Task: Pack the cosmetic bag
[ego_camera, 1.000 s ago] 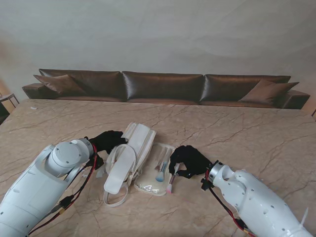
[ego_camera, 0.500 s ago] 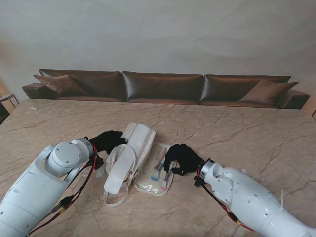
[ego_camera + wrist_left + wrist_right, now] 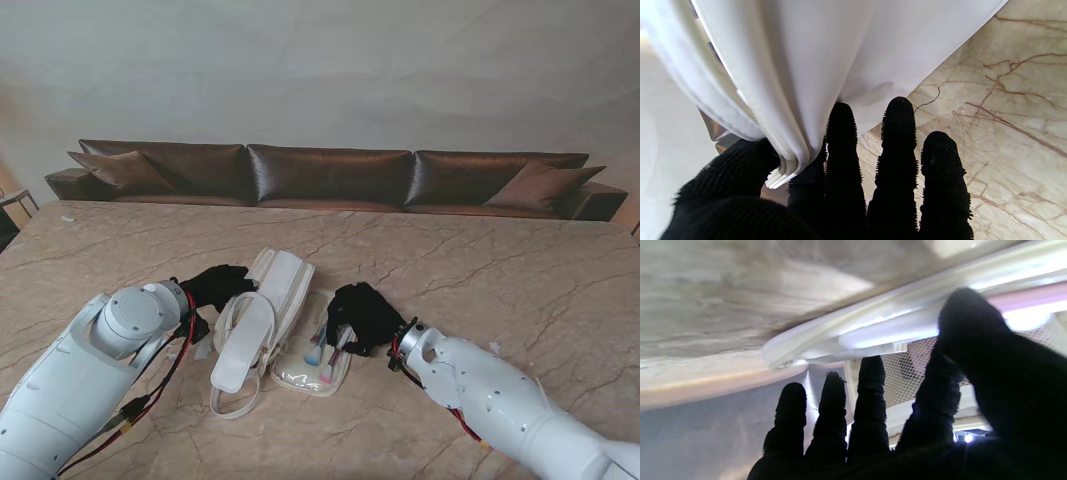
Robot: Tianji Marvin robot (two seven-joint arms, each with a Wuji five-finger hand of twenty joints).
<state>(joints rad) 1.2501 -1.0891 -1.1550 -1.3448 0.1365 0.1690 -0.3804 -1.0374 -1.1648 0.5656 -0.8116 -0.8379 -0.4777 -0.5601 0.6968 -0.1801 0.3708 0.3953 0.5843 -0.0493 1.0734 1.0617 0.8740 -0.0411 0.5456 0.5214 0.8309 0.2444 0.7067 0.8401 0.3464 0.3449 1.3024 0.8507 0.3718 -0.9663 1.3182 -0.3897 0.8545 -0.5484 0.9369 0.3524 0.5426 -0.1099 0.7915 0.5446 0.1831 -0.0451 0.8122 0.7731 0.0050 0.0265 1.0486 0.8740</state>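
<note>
A white cosmetics bag (image 3: 265, 315) lies open on the marble table (image 3: 500, 270), its flap and strap pointing toward me. My left hand (image 3: 215, 285) pinches the bag's left edge; in the left wrist view the thumb and fingers (image 3: 840, 160) close on the white fabric (image 3: 790, 66). A clear pouch (image 3: 305, 378) with blue and pink brushes (image 3: 318, 348) lies against the bag's right side. My right hand (image 3: 365, 315) covers the pouch's far right corner. In the right wrist view the thumb (image 3: 973, 326) presses on the pouch rim (image 3: 846, 336), the other fingers on its other side.
A long brown sofa (image 3: 330, 175) runs along the far edge of the table. Bare marble stretches to the right of my right arm and beyond the bag.
My right hand has slid left onto the brush pouch, and the brushes have shifted slightly left toward the bag. The left hand and the bag have stayed put.
</note>
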